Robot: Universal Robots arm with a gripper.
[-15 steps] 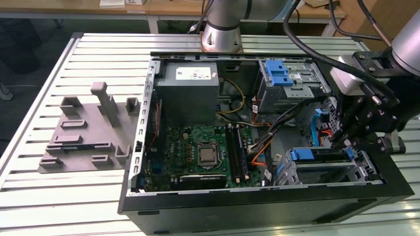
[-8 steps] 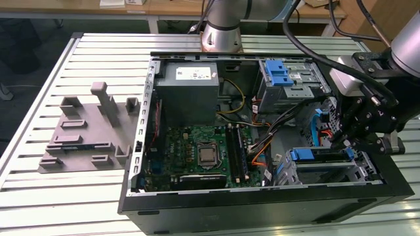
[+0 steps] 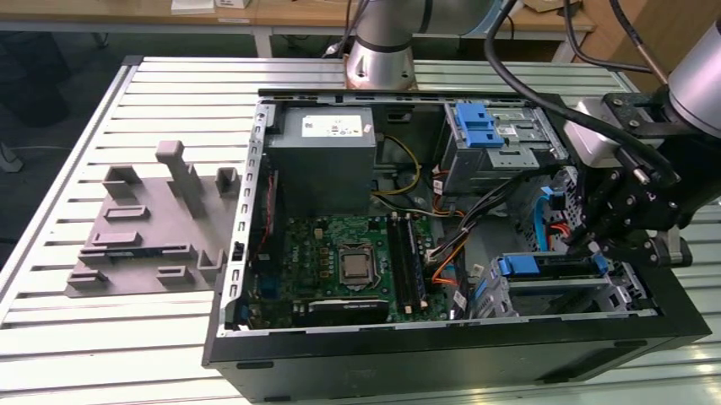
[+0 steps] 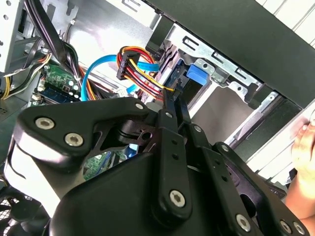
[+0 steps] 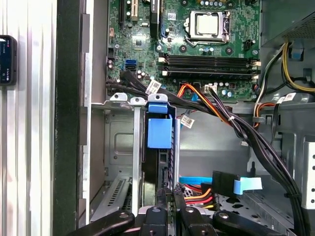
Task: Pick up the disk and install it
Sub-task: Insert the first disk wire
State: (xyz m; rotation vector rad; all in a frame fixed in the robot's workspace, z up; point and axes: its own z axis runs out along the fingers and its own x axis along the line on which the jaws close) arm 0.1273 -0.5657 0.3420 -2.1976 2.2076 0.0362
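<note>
slatted metal table (image 3: 169,93) is carrying an open computer case (image 3: 451,354), lying on its side with its circuit board (image 3: 349,261) facing up, while a grey plastic fixture (image 3: 158,219) is resting at nine o'clock of the case in the exterior view. the robot's gripper (image 3: 592,245) is reaching into the case at about three o'clock of the circuit board, low over the metal drive cage (image 3: 563,291). the disk (image 5: 160,130) is standing on edge in a slot of that cage, its blue frame tab pointing toward the circuit board, and the gripper is sitting right at the disk's opposite end. whether the tool is clamped on the disk, or merely pressing against it, cannot be told from these views.

judging by the scene, the installing step is under way: the disk is looking mostly inside its slot. doing this well is likely calling for keeping the disk parallel to the cage rails, so the blue frame is not binding, and for pushing straight along the slot rather than sideways. a bundle of orange and black cables (image 5: 197,93) is running just beside the cage mouth and is risking a snag. a person's hand (image 4: 302,147) is showing near the case's outer wall in the second wrist view.
</note>
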